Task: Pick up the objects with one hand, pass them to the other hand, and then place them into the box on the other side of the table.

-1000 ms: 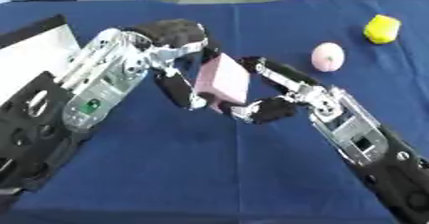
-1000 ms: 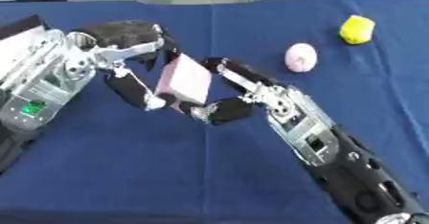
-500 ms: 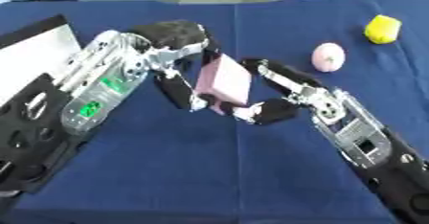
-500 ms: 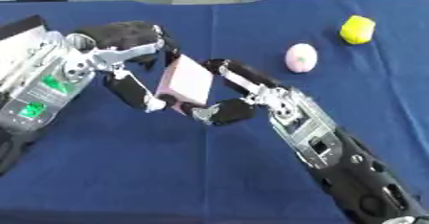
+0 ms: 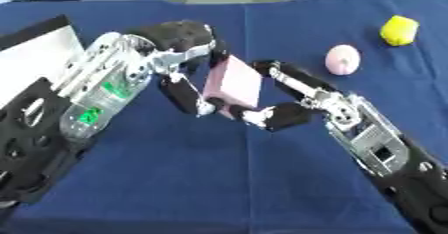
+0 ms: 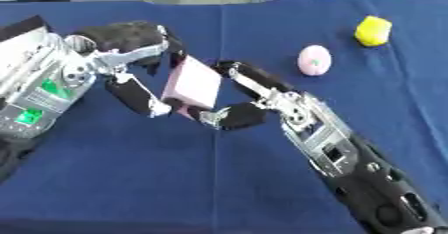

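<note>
Holding the pink block (image 5: pixel 233 82) up over the blue table (image 5: pixel 175 178), we curl both our left hand (image 5: pixel 179 60) and right hand (image 5: pixel 284 98) around it, because we are passing it across. The box (image 5: pixel 31 58) waits at our left, so the left hand must take it there.

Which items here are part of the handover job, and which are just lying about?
In the job:
- pink block, held between both hands
- left hand
- right hand
- box at the table's left edge

Lying about for now:
- pink round object
- yellow object
</note>
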Robot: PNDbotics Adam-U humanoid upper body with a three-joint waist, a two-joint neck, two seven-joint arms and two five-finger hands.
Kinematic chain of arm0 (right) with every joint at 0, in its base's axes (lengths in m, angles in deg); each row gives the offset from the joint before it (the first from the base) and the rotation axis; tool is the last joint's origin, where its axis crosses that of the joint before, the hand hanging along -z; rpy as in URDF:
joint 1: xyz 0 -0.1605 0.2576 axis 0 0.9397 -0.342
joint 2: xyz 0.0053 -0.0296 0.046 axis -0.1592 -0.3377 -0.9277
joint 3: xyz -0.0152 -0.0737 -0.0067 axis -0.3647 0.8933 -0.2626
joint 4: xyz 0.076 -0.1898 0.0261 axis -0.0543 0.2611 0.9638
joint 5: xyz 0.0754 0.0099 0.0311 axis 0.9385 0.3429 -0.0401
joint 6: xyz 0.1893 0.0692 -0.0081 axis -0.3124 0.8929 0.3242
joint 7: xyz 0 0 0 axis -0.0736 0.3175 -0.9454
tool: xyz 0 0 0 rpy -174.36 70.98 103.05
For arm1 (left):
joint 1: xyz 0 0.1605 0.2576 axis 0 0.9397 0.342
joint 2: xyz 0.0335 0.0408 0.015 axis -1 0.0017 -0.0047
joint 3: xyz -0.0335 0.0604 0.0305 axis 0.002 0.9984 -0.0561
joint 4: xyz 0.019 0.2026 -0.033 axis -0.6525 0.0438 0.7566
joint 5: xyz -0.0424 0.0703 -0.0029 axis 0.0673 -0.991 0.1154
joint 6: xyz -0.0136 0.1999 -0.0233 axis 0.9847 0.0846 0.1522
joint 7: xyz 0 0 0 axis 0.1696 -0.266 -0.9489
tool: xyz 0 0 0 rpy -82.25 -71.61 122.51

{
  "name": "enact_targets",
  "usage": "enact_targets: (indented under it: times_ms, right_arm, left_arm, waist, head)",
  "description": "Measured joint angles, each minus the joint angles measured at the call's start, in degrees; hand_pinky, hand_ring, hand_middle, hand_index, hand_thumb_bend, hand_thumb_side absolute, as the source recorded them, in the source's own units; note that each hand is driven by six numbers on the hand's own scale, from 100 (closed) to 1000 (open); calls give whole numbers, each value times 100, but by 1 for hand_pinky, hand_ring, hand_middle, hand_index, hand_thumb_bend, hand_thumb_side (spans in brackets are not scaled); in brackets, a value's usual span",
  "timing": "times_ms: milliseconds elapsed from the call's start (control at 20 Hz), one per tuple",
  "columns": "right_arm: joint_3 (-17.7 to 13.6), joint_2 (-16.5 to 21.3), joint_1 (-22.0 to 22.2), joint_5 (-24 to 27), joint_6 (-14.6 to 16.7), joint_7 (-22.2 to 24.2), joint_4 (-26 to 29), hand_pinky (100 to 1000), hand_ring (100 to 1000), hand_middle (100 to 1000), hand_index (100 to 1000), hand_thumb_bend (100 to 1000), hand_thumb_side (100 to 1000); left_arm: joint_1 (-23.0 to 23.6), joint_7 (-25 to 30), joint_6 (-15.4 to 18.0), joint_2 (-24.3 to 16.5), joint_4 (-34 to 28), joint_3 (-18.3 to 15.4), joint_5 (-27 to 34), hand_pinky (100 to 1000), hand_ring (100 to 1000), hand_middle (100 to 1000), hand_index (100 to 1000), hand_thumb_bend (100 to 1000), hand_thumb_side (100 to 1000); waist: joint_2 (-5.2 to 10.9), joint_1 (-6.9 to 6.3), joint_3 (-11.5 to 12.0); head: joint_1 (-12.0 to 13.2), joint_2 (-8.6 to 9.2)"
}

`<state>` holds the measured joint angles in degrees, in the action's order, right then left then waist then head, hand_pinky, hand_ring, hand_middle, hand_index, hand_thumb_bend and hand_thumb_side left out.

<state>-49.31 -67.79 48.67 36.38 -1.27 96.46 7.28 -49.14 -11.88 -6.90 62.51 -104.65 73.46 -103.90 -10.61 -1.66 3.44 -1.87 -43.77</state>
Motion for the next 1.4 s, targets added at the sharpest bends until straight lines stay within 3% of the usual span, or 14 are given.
enact_targets:
  times_ms: [750, 1050, 1400]
  right_arm:
    - [64, 0, 9, -29, -22, -67, 56, 985, 890, 817, 981, 100, 672]
    - [76, 0, 9, -54, 1, -25, 66, 988, 892, 821, 985, 100, 613]
    - [76, 0, -4, -135, 1, 36, 96, 983, 893, 817, 972, 100, 646]
  left_arm:
    - [119, 78, -28, -200, -265, -36, -116, 503, 435, 344, 454, 231, 100]
    - [177, 41, -65, -242, -291, -44, -117, 495, 433, 344, 456, 241, 100]
    - [229, 35, -136, -292, -339, -65, -90, 487, 430, 342, 456, 240, 100]
  waist:
    - [0, 0, 12]
    - [0, 0, 17]
    - [0, 0, 18]
  head:
    - [-74, 0]
    - [-75, 0]
    - [-78, 0]
